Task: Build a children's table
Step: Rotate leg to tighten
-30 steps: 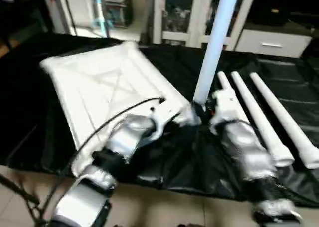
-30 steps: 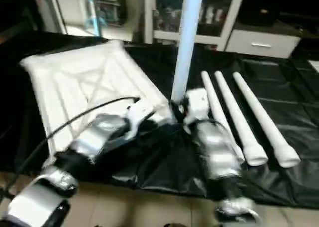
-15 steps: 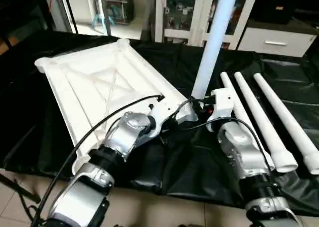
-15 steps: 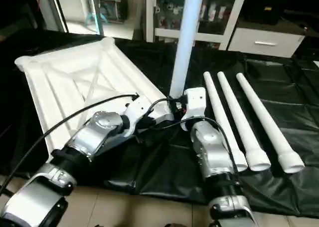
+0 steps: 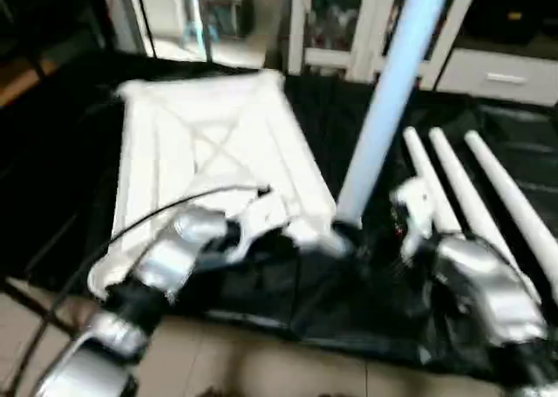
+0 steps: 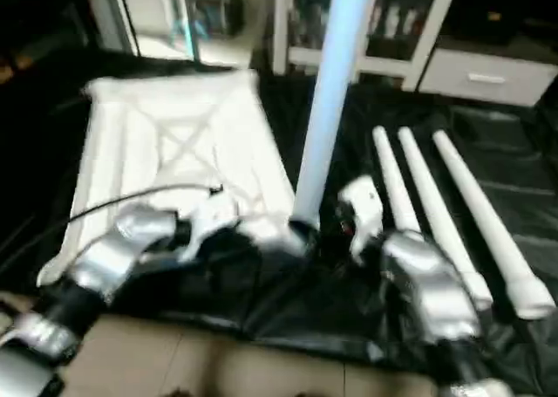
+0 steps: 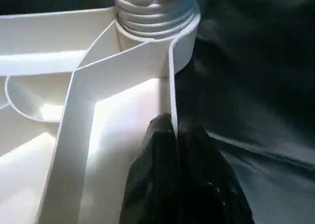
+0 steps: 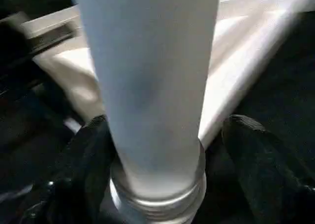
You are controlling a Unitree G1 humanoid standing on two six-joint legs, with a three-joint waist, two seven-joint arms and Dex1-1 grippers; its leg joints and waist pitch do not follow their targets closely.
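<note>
Pinching the near rim of the white table top (image 7: 74, 111), the left gripper (image 7: 174, 135) is clamped shut. Right gripper (image 8: 162, 150) stands open, fingers (image 8: 256, 155) either side of the upright leg (image 5: 384, 118) in the near-right corner socket (image 7: 157, 22). 3 legs (image 6: 453, 214) lie right, on black sheeting (image 5: 418, 284).

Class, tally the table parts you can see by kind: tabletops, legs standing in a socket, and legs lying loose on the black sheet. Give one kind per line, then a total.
Tabletop: 1
Leg standing in a corner socket: 1
Legs lying loose on the black sheet: 3
Total: 5
</note>
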